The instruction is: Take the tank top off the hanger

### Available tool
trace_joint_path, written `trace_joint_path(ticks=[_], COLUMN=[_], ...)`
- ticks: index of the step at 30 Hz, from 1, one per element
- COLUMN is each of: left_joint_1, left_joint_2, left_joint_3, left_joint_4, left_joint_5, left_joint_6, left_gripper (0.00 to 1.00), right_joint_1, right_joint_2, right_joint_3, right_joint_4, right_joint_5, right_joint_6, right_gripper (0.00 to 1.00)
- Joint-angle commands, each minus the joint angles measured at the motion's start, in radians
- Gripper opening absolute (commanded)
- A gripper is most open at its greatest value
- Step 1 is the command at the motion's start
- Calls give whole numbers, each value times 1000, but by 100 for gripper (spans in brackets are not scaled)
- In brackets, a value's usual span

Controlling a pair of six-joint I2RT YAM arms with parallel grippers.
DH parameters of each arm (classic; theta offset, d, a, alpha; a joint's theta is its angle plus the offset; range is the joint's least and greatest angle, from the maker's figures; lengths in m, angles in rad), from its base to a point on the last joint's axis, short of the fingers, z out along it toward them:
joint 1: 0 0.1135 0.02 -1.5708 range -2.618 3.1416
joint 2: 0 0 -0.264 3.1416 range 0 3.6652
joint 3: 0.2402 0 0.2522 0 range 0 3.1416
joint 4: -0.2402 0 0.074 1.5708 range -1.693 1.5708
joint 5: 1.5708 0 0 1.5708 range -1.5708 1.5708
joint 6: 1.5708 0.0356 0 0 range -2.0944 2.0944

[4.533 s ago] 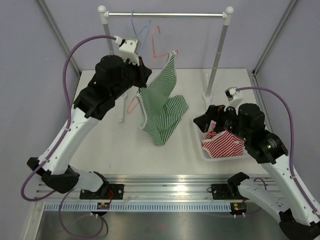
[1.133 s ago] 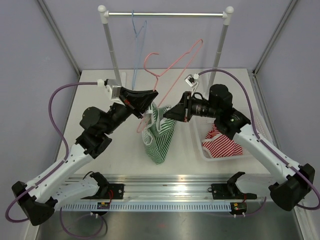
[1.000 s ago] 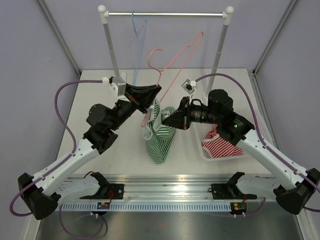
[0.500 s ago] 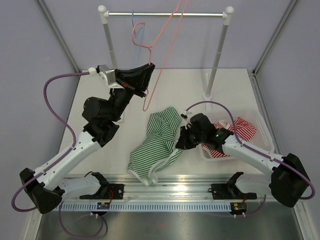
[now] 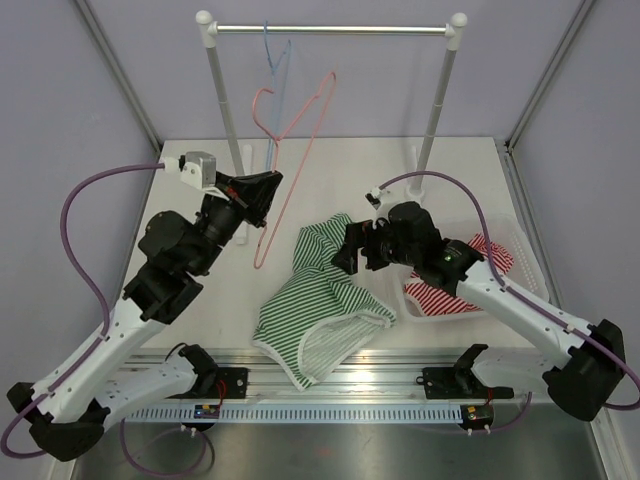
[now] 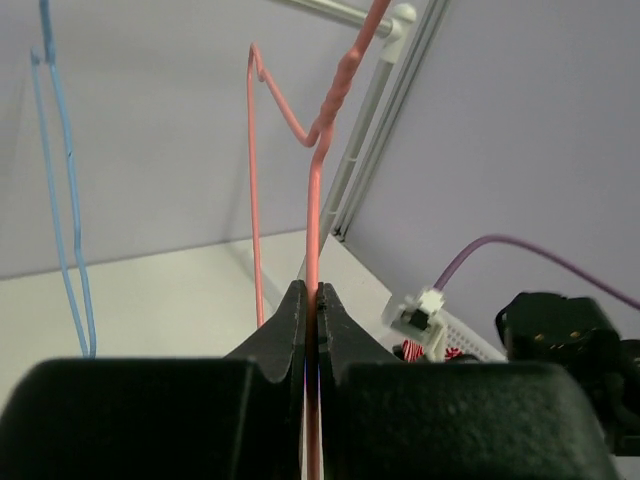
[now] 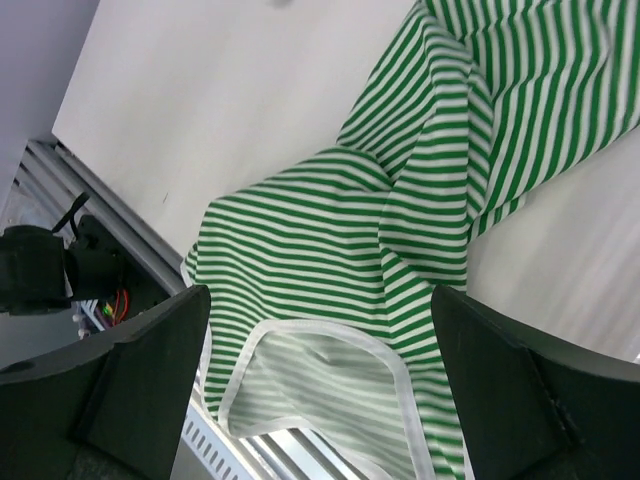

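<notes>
Pinching the bare pink hanger point(image 6: 314, 210) with the left hand point(image 6: 310, 320), pressed together on the wire. Holding the right hand point(image 7: 320, 292) spread wide over the green striped tank top point(image 5: 320, 300), crumpled on the surface point(image 5: 340, 170), free of the hanger. Could hook the wire on the rail point(image 5: 330, 29) or blue hanger point(image 6: 70, 155) by swinging carelessly. Just right of the top: a clear bin point(image 5: 520, 245) holding a red striped garment point(image 5: 450, 295).

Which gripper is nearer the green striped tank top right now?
Right. The right gripper hovers open at the upper edge of the tank top; the left gripper, shut on the pink hanger, is farther away, up-left.
</notes>
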Motion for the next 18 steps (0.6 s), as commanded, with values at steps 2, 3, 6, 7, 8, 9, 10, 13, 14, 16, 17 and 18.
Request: trace_joint_path(ticks=[2,3,6,7,8,9,10,13,14,16,17,18], left_joint_1=[-4,-4,-4,-4,-4,-4,-3,20,30,66,77,89], left_joint_2=[2,31,132,163,203,267,303,405,429,505,536,559], left_joint_3=[41,61,194,242,327,377,416,549,585,680,713,743], left_joint_4=[-149,-205,-314,-337,-385,-409,-426,-459,-477,-492,-508,-512], left_joint_5=[-70,-102,-148,-154,-195,-214,-237,-268,-269,-254,-246,-237], left_joint_6=[-48,-54,-73,-64,-57,-53,-48,-50,-54,-64,-64,-65], left_gripper=[0,0,0,0,0,0,0,0,0,0,0,0], right_joint_1=[9,9,9,9,9,9,9,9,9,9,9,9], right_joint_2=[-86,-95,-121,-129,-133,-138,-149,-181,-189,-213,-216,-222], right_joint_3=[80,90,100,102,103,103,100,82,67,54,44,39], right_joint_4=[-50,-56,-78,-82,-92,-93,-95,-96,-93,-92,-90,-90], right_joint_5=[131,136,130,127,118,109,98,64,59,58,56,53], right_joint_6=[-46,-50,-54,-52,-49,-43,-40,-31,-26,-20,-14,-11], right_gripper=[99,100,99,100,100,99,100,100,99,100,99,99])
